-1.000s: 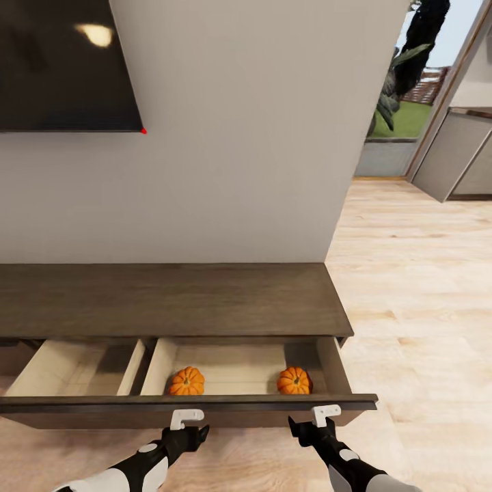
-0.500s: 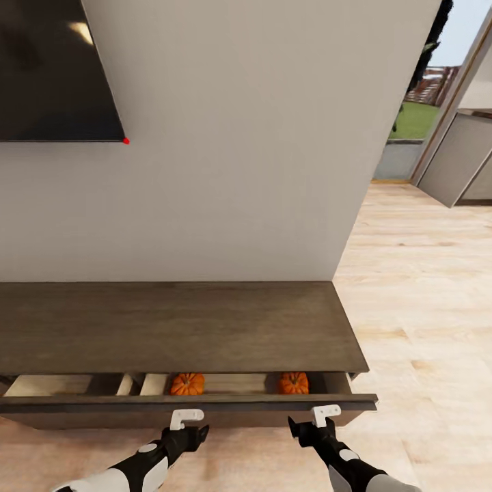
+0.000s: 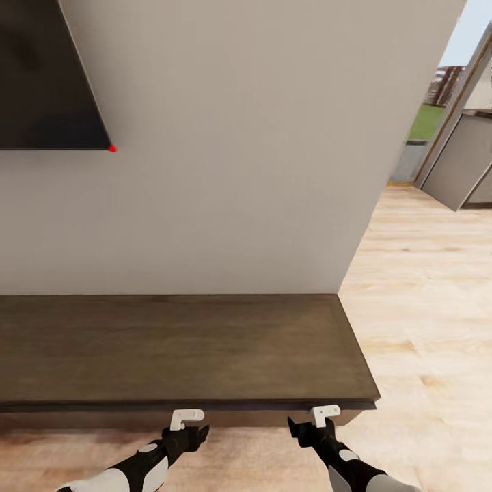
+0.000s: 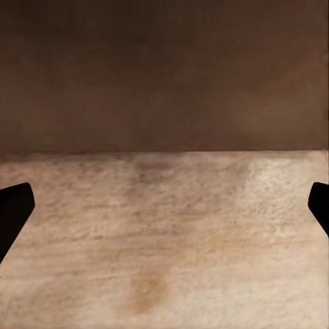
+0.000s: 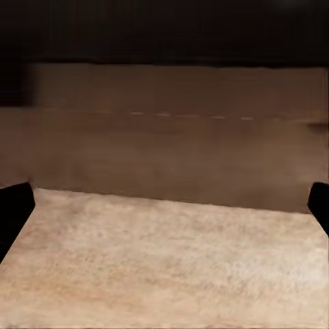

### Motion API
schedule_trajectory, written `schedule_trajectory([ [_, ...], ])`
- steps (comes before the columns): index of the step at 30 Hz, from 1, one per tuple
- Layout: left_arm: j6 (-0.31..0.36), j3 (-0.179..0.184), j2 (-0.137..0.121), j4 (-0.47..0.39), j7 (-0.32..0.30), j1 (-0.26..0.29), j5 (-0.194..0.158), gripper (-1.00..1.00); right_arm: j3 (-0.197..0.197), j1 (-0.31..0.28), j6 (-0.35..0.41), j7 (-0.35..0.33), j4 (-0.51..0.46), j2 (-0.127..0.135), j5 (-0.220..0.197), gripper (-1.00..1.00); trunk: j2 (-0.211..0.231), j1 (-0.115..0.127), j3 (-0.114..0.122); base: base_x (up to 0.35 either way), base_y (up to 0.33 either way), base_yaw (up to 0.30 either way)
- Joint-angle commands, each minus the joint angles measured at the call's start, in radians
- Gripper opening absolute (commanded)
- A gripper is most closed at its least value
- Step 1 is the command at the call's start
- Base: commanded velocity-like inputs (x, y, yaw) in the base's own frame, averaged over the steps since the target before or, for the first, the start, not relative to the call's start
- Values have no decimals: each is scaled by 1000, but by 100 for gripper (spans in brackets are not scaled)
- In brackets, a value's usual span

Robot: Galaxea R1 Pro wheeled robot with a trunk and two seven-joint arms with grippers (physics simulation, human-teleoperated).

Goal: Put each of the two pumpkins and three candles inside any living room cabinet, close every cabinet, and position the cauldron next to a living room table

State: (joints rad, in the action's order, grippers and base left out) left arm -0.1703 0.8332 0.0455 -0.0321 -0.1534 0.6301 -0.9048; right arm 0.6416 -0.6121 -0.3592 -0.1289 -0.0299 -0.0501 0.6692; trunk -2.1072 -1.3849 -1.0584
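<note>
The long low dark-brown wooden cabinet [image 3: 184, 348] is being shown from the head camera against a plain pale wall [image 3: 239, 150], its flat top reaching across the lower half of the view. Its drawer front [image 3: 260, 417] is lying flush under the top's front edge, so that no pale drawer interior is being exposed – the unit is being presented as closed along the stretch in view.

The left gripper [image 3: 186, 418] is being held just in front of that drawer front, at or very near the wood; whether it is touching cannot be told. The right gripper [image 3: 325, 414] is being held likewise further along the same front, near the cabinet's right end. In the left wrist view the dark tips of the left gripper's fingers [image 4: 14, 212] are being seen at opposite edges of the picture, spread wide with nothing between them, before the dark wood and the light wooden floor [image 4: 164, 240]. In the right wrist view the right gripper's fingers [image 5: 14, 209] are being seen spread just as wide – also empty.

A black wall-mounted screen [image 3: 41, 75] with a small red light at its corner is being shown at the upper left. To the right, the floor is running on towards a grey unit [image 3: 465, 171].
</note>
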Motion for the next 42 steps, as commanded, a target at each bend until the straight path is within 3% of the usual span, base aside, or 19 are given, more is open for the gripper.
schedule_trajectory([
  [1, 0, 0, 0, 0, 0, 0, 0, 100, 0, 0, 0, -1, 2, 0, 1, 100, 0, 0, 0, -306, 0, 0],
  [27, 1, -2, -3, 1, -9, -1, -9, 100, 1, 0, 0, -2, 8, 4, -10, 100, 0, 0, 0, -160, 0, 0],
  [31, 10, -3, -3, 6, -3, -15, -10, 100, 2, 2, 4, -2, 12, 11, -12, 100, 28, 15, 13, -12, 0, 0],
  [37, 26, -5, -8, 76, -1, -56, -10, 100, 1, 90, 14, -2, 30, 13, -6, 100, 70, 38, 31, -1, 0, 0],
  [38, 89, -6, -17, 84, -1, -67, -11, 100, 1, 130, 32, 3, 31, 14, -5, 100, 77, 42, 34, 0, 0, 0],
  [42, 129, -7, -24, 85, 2, -100, -11, 100, 1, 190, 102, 51, 32, 16, -4, 100, 105, 58, 47, 0, 0, 0],
])
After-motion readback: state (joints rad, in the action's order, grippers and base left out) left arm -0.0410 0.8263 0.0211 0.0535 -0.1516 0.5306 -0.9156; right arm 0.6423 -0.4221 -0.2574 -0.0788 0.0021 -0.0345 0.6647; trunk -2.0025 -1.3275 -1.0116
